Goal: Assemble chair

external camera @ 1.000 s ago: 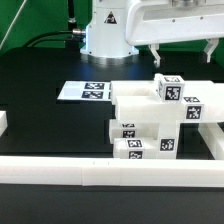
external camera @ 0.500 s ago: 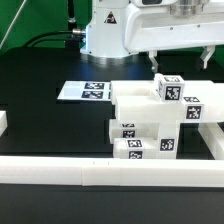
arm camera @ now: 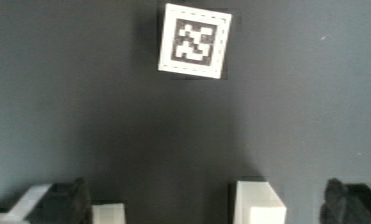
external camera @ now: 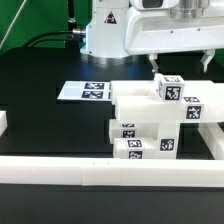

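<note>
Black covers the whole counter [external camera: 40, 110], a wide dark surface that takes up most of what I can see from the exterior view. Along its near edge runs a long, low white rail [external camera: 100, 176], with another short white piece at the exterior view's left edge.

Behind everything stands the robot's white base [external camera: 105, 30], with cables trailing off toward the exterior view's left.

On the counter, toward the exterior view's right, sits the chair [external camera: 160, 120], or what is built of it so far: chunky white plastic blocks stacked into one stepped body. Square black-and-white tags show on its front faces, low down and higher up, and a small tagged cube stands at the top.

Just beside the chair, toward the exterior view's left and a little farther back, the marker board [external camera: 85, 91] lies flat on the counter, thin and white, with its row of tags facing up.

Above the chair hangs the hand [external camera: 180, 62], its white body reaching in from the top of the exterior view. Its two fingers point down and stand wide apart, with nothing between them; they are clear of the cube and the blocks below. In the wrist view the dark fingertips [arm camera: 61, 196] frame bare black counter, white blocks show between them, and a single white tag lies on the counter well beyond them.
</note>
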Robot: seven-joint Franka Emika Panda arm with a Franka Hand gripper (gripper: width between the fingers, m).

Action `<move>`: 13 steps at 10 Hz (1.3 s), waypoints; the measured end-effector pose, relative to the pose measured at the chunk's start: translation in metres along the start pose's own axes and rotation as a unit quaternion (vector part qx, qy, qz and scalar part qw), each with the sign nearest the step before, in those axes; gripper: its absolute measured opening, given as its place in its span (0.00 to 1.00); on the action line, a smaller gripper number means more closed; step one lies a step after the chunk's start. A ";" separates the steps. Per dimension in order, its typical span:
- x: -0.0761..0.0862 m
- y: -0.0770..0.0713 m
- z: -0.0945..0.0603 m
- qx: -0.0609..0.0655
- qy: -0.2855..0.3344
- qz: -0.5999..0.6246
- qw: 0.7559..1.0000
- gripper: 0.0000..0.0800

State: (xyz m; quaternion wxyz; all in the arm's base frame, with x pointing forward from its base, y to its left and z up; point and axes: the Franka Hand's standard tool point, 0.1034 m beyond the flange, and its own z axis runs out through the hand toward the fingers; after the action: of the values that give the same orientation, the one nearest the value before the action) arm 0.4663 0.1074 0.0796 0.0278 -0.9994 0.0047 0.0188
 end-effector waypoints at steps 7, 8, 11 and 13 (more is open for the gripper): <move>-0.011 0.006 0.032 -0.019 0.020 -0.001 1.000 0.81; -0.011 0.006 0.033 -0.019 0.021 0.003 1.000 0.81; -0.017 0.006 0.057 -0.028 0.021 0.014 0.999 0.81; -0.017 0.004 0.062 -0.031 0.018 0.014 0.999 0.81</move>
State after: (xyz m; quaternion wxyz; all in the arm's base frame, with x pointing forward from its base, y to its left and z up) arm 0.4472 0.1074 0.0181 -0.0033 -0.9998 0.0182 0.0012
